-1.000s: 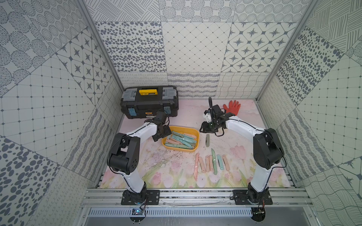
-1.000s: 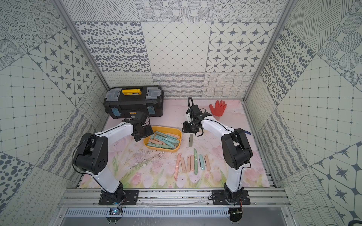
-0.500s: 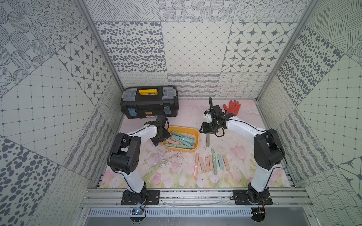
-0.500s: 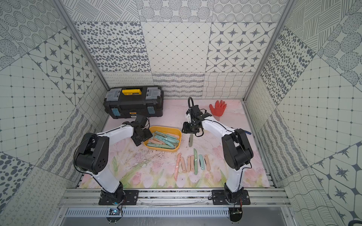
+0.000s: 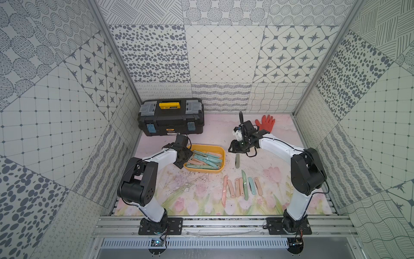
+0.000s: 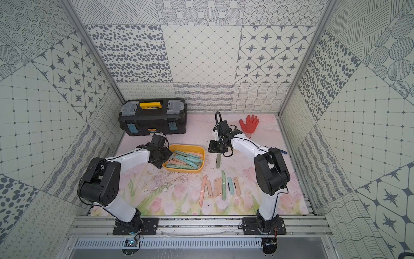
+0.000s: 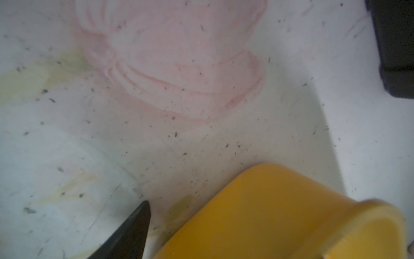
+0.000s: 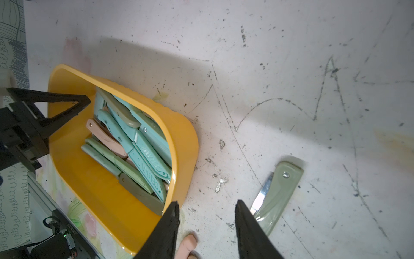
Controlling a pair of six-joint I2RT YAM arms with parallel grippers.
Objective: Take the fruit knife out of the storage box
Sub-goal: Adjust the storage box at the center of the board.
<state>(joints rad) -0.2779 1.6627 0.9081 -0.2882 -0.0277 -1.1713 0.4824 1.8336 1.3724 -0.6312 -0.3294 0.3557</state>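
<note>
The left wrist view is blurred: the storage box and black toolbox run off its edge. In both top views the left gripper, at the box's 9 o'clock, is a dark mass, its jaws indistinct.

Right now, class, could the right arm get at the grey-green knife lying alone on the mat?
Probably yes: the right gripper hangs open close by the knife, which lies on the mat with nothing covering it.
</note>
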